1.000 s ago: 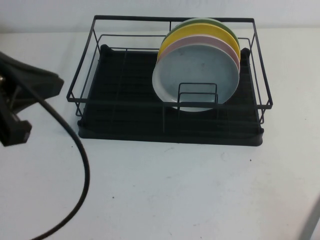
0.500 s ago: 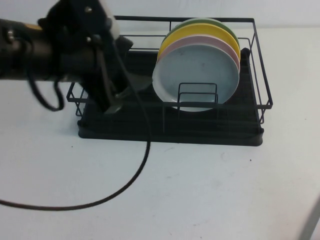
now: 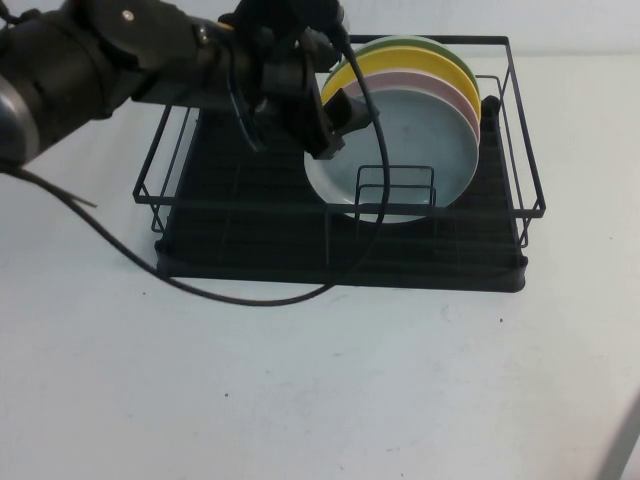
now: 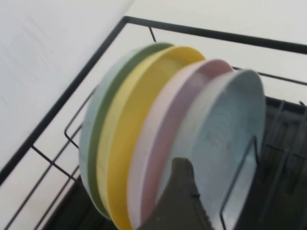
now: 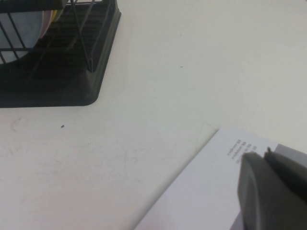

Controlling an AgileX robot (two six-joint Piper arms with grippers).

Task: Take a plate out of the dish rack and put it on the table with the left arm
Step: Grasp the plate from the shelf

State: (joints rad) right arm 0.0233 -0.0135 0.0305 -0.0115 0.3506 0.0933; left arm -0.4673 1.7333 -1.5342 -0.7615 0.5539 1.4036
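Observation:
The pale grey-blue plate (image 3: 405, 150) stands upright at the front of a stack in the black wire dish rack (image 3: 340, 262). Behind it stand a pink plate (image 3: 462, 100), a yellow plate (image 3: 400, 62) and a green plate (image 3: 400, 42). My left arm reaches over the rack from the left. My left gripper (image 3: 333, 125) is open at the left rim of the grey-blue plate. In the left wrist view one finger (image 4: 180, 196) lies against the edge of the grey-blue plate (image 4: 235, 124). My right gripper (image 5: 266, 158) is shut and empty, low over a white sheet.
The left arm's black cable (image 3: 250, 295) loops down over the rack's front onto the white table (image 3: 320, 390). A printed white sheet (image 5: 211, 191) lies under the right gripper. The rack's corner (image 5: 91, 81) shows in the right wrist view. A grey sliver of the white sheet's edge is at the bottom right.
My left arm has swung from the table's left edge, across the rack, to the left rim of the plate stack. The plates and the right arm have not moved.

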